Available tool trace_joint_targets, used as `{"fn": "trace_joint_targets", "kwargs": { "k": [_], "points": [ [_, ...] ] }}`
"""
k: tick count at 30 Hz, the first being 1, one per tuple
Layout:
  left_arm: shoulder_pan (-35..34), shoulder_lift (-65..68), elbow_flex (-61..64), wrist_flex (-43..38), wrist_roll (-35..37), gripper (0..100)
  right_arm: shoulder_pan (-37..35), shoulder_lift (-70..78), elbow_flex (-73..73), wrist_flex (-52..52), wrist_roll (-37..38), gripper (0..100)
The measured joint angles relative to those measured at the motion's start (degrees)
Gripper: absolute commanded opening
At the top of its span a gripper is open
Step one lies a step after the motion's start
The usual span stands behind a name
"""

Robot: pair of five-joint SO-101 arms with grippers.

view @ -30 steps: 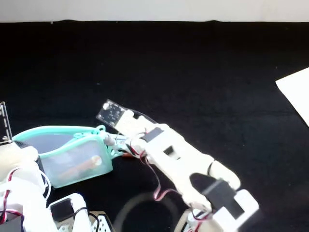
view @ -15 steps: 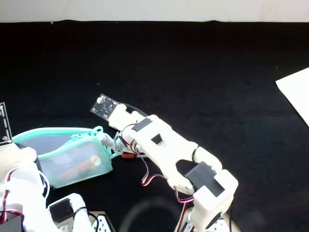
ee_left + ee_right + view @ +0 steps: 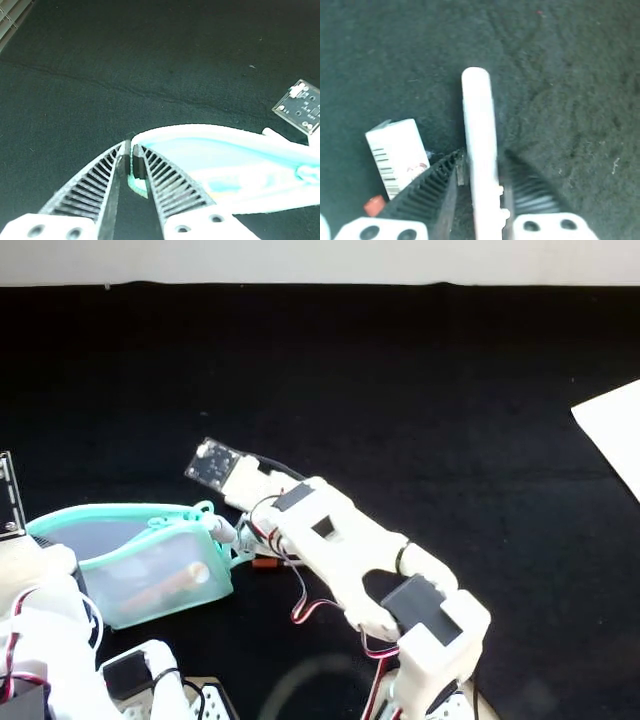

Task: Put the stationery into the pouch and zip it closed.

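A teal see-through pouch (image 3: 140,560) lies at the near left of the black table, its top open, with a tan stick (image 3: 170,585) inside. My left gripper (image 3: 131,150) is shut on the pouch's (image 3: 225,155) teal rim at its left end. My right gripper (image 3: 482,157) is shut on a white pen (image 3: 479,130) that points away over the cloth. In the high view the right gripper (image 3: 230,532) sits at the pouch's right end by the zip pull. A white eraser (image 3: 397,152) with a barcode and a small red piece (image 3: 374,205) lie beside it.
The red piece (image 3: 265,562) lies on the cloth just right of the pouch. A white sheet (image 3: 612,430) juts in at the right edge. The black cloth (image 3: 400,380) stretches bare toward the far wall.
The right arm has reached slightly further out and swung a little left, its wrist ending nearer the pouch's right end. The pouch and left arm have stayed put.
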Motion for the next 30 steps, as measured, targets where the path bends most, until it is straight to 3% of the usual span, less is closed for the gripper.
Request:
{"fn": "trace_joint_targets", "kwargs": {
  "k": [9, 17, 24, 30],
  "points": [
    [0.00, 0.00, 0.00, 0.00, 0.00, 1, 5.89, -3.34, -8.09, 4.04, -11.34, 0.5],
    [0.00, 0.00, 0.00, 0.00, 0.00, 1, 13.10, -16.00, -23.38, 7.65, -22.86, 0.5],
    [0.00, 0.00, 0.00, 0.00, 0.00, 1, 9.05, -28.31, -32.53, 7.74, -36.13, 0.5],
    [0.00, 0.00, 0.00, 0.00, 0.00, 1, 3.08, -30.86, -41.14, 7.74, -38.68, 0.6]
  ]
}}
